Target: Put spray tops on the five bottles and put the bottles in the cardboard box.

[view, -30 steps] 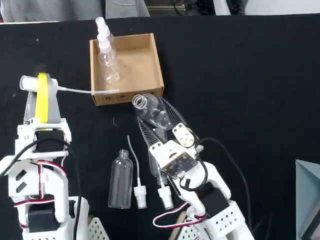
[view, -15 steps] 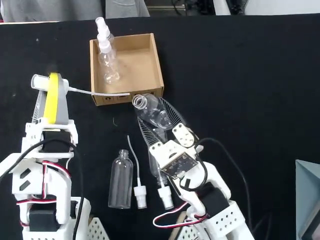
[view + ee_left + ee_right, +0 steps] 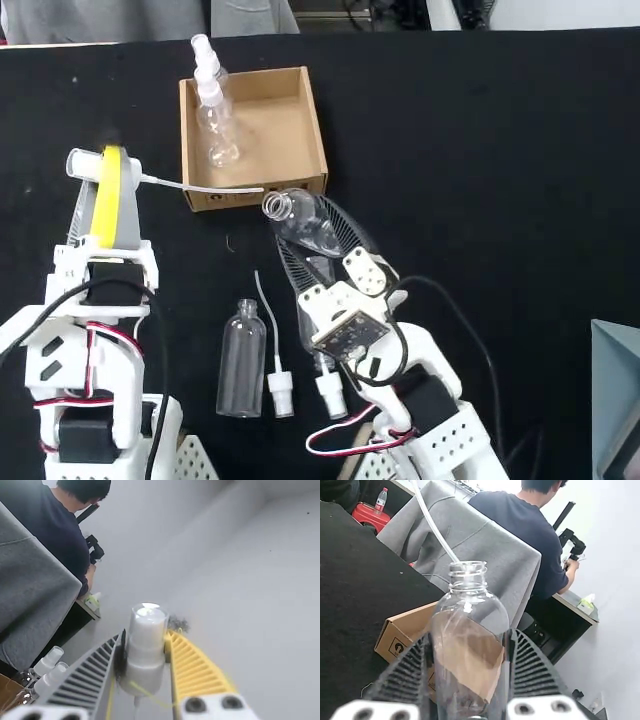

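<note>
- Your left gripper [image 3: 97, 168] is clamping a spray top [image 3: 145, 635] between its fingers, over the table's [image 3: 500, 150] left side, near the cardboard box [image 3: 312, 120].
- The top's thin tube [image 3: 200, 186] is stretching across the box's front wall. Its tip is meeting the mouth of the open bottle [image 3: 300, 222], and you cannot tell whether it is inside.
- Your right gripper [image 3: 320, 240] is gripping that bottle around its body, neck pointing toward the box's front corner.
- Two capped bottles [image 3: 215, 115] are lying in the box along its left wall, their tops sticking out over the far rim.
- Two uncapped bottles [image 3: 241, 358] and two loose spray tops [image 3: 280, 385] are lying on the table between the arms.
</note>
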